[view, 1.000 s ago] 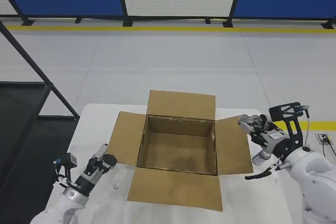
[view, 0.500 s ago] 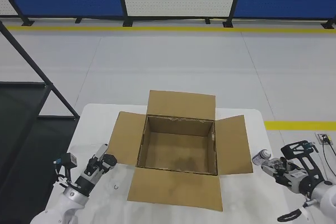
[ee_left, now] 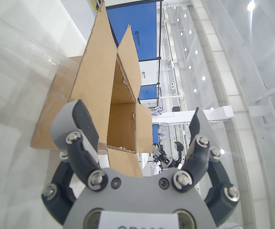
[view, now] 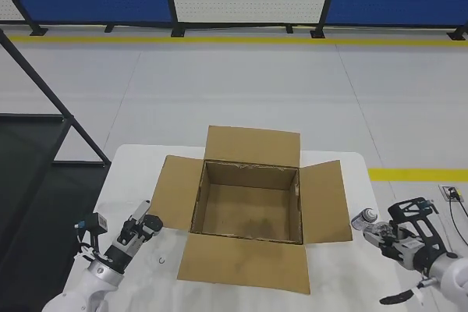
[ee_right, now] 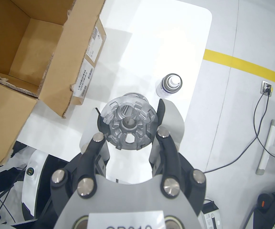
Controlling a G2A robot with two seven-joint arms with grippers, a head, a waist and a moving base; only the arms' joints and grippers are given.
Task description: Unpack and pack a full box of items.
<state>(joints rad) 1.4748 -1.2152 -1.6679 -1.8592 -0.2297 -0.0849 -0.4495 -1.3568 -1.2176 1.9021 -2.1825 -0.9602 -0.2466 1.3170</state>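
An open cardboard box [view: 253, 146] stands mid-table with all flaps folded out; its bare brown floor [ee_right: 7, 32] shows. My right gripper [ee_right: 130, 114] is shut on a grey metal gear-like part [ee_right: 128, 129], held over the white table just off the box's right flap [view: 326, 203]. In the top view that gripper [view: 379, 233] is at the table's right edge. A white spray can [ee_right: 169, 85] stands upright just beyond the part, also visible from above [view: 366, 218]. My left gripper [ee_left: 138, 110] is open and holds nothing, well above the table left of the box [view: 144, 223].
A small dark ring [view: 162, 260] lies on the table between the left gripper and the box's front flap [view: 246, 264]. The table's right edge [ee_right: 199, 70] runs close to the can. A cable and floor socket [ee_right: 266, 88] lie beyond it.
The right arm carried the metal part from above the box's right flap down toward the table's front right, beside the spray can. The left arm has stayed put.
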